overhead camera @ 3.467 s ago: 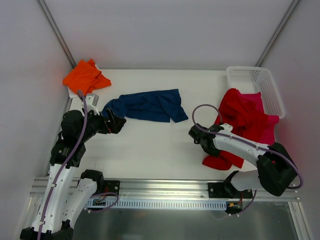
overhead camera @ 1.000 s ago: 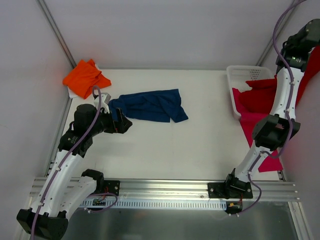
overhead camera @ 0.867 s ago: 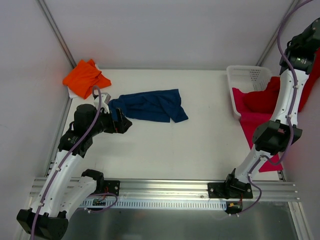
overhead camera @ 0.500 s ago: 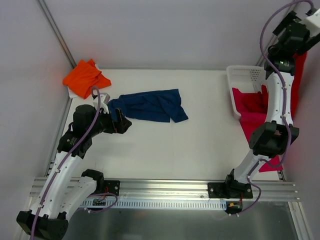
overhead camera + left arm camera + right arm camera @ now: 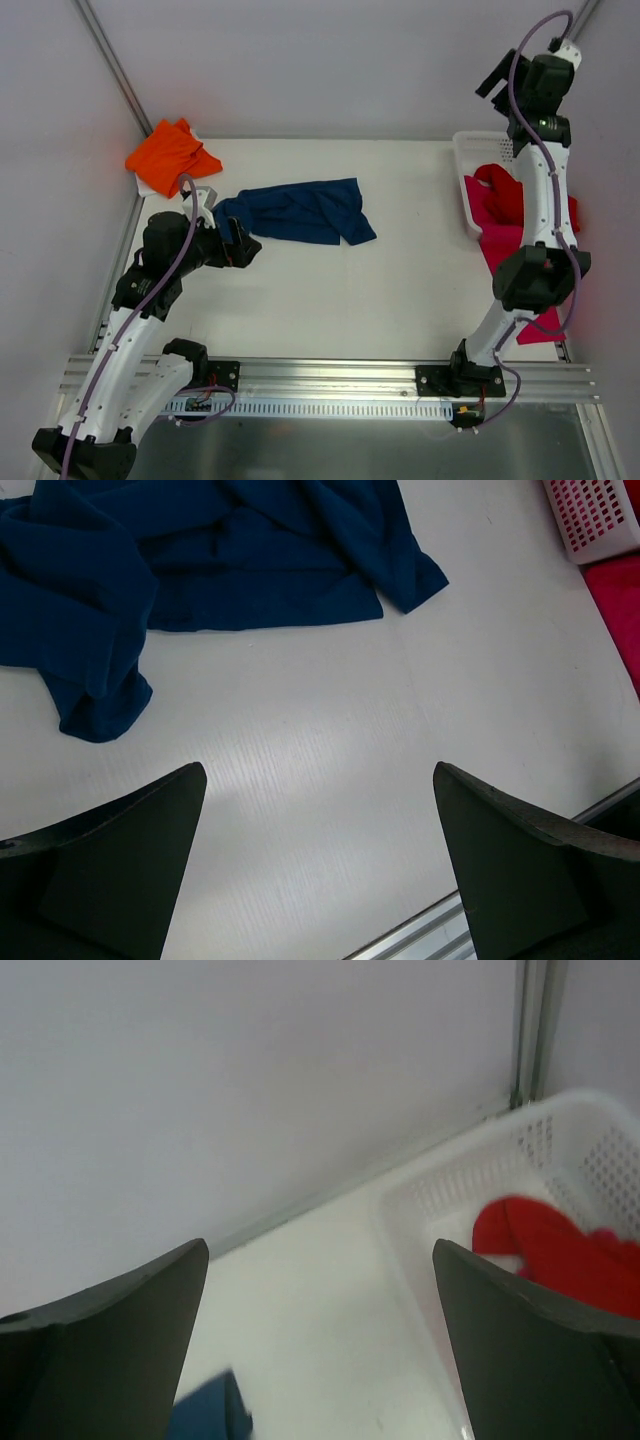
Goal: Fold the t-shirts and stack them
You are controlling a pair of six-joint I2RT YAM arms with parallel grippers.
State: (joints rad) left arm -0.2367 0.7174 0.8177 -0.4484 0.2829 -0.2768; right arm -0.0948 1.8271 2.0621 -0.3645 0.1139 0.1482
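The navy blue t-shirt (image 5: 295, 210) lies crumpled and spread at the table's middle left; its near edge also shows in the left wrist view (image 5: 230, 560). An orange t-shirt (image 5: 170, 155) is bunched in the far left corner. A red t-shirt (image 5: 498, 195) lies heaped in the white mesh basket (image 5: 478, 150), and a magenta-pink t-shirt (image 5: 515, 255) spills from it toward the near side. My left gripper (image 5: 240, 245) hovers open just near-left of the navy tee's sleeve, holding nothing (image 5: 318, 770). My right gripper (image 5: 497, 78) is raised high above the basket, open and empty (image 5: 320, 1245).
The basket (image 5: 450, 1190) stands at the far right corner against the wall, with red cloth (image 5: 560, 1250) inside it. Metal frame posts run up the back corners. The aluminium rail with the arm bases (image 5: 330, 385) lines the near edge.
My right arm swung up from the table with the red and pink cloth, opened, and let it drop onto the basket. The left arm hardly moved.
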